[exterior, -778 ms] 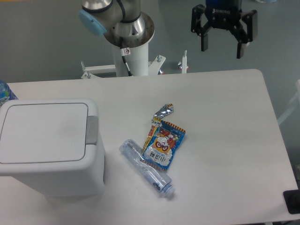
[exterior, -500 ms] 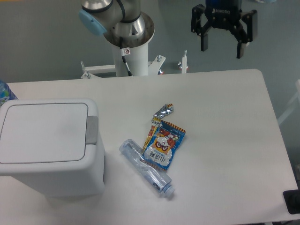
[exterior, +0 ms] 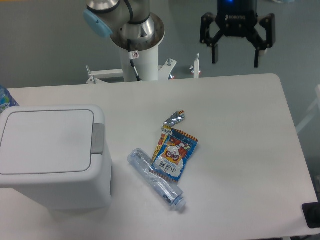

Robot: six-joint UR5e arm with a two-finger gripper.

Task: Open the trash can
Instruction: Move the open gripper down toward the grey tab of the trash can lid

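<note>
The trash can (exterior: 52, 155) is a large white boxy bin at the table's left front. Its flat lid (exterior: 46, 141) lies shut, and the grey push-button tab (exterior: 98, 138) sits on its right edge. My gripper (exterior: 236, 57) hangs open and empty high above the table's far right edge, well away from the bin. Its two black fingers (exterior: 214, 50) point down and are spread wide.
A crushed clear plastic bottle (exterior: 156, 179) lies in the table's middle. A colourful snack packet (exterior: 173, 152) rests partly on it. The arm's white base post (exterior: 137, 47) stands at the back. A blue-labelled bottle (exterior: 5, 99) peeks in at the far left.
The gripper has shifted slightly and turned a little about its axis. The bin, bottle and packet have not moved.
</note>
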